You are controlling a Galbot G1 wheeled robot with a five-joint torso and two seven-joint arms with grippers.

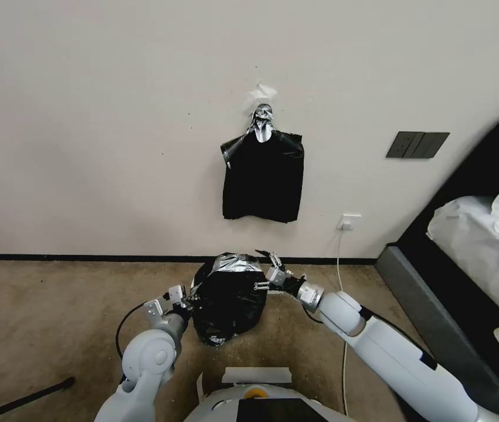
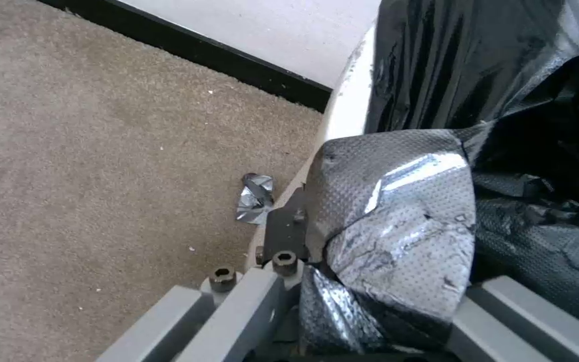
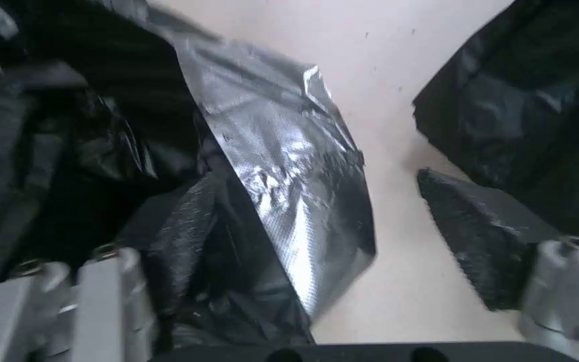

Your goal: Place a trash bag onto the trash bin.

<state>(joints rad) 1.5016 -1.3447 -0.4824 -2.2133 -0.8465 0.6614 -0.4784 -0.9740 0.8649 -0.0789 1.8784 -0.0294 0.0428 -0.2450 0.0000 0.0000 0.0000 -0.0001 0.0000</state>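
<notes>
The trash bag [image 1: 228,296], glossy black and crinkled, is draped over the trash bin on the carpet below the wall and hides nearly all of it in the head view. In the left wrist view the trash bin's off-white rim [image 2: 343,105] runs beside the trash bag [image 2: 477,75]. My left gripper [image 1: 182,296] is at the bag's near-left edge, shut on a fold of the film [image 2: 370,281]. At the bag's far-right edge my right gripper [image 1: 270,272] stands open [image 3: 316,186]. The film lies over one finger [image 3: 189,226]; the other finger's pad [image 3: 470,236] is bare.
A bundle of black bags [image 1: 264,176] hangs on the wall under silver tape, straight above the bin. A bed [image 1: 472,246] stands at the right, with a white cable [image 1: 340,252] from a wall socket beside it. A tape scrap [image 2: 256,198] lies on the carpet by the bin.
</notes>
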